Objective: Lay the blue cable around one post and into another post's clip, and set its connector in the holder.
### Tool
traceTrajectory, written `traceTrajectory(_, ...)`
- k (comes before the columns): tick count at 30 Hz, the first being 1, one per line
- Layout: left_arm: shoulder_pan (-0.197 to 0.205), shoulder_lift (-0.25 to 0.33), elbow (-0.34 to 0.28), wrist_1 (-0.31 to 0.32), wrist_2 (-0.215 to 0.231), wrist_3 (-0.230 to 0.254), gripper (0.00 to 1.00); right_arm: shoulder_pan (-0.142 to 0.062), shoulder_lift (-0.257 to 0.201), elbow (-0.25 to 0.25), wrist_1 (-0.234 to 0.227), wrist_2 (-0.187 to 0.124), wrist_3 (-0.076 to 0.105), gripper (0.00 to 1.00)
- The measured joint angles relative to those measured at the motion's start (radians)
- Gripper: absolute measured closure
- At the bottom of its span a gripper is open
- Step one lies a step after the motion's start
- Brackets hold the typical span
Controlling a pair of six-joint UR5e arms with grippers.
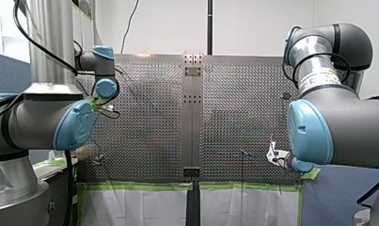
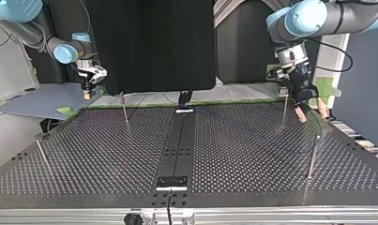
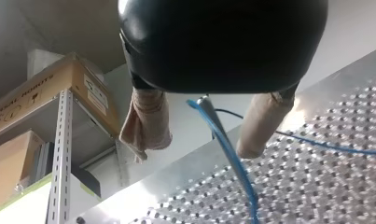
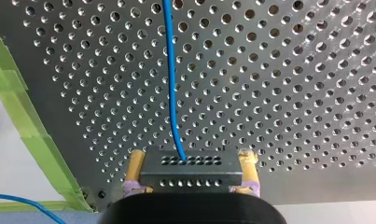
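My right gripper (image 4: 191,179) is shut on a dark connector block (image 4: 190,169) with rows of small holes, its yellow pads on both ends. The blue cable (image 4: 172,84) runs from the block straight ahead over the perforated table. In the top view this gripper (image 2: 88,91) hangs above the table's far left edge. My left gripper (image 3: 202,137) stands open with beige padded fingers (image 3: 146,123). The blue cable (image 3: 234,163) and a thin metal post tip (image 3: 204,100) pass between them, untouched. In the top view it (image 2: 311,107) hovers at the far right by a post (image 2: 283,110).
More thin posts stand on the table (image 2: 107,154): one at the far left-centre (image 2: 124,110), one at the near left (image 2: 41,151), one at the near right (image 2: 312,157). A black rail with a bracket (image 2: 172,182) runs down the middle. Green tape (image 4: 31,140) lines the table edge.
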Motion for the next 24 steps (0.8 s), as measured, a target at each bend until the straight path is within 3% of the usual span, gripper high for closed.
traceTrajectory(12, 0.007, -0.018, 0.078, -0.021, -0.008, 0.04, 0.0, 0.003, 0.0, 0.0, 0.0, 0.0, 0.0, 1.0)
traceTrajectory(24, 0.034, -0.111, 0.177, -0.101, -0.033, 0.095, 0.0, 0.004, 0.0, 0.0, 0.001, 0.0, 0.0, 1.0)
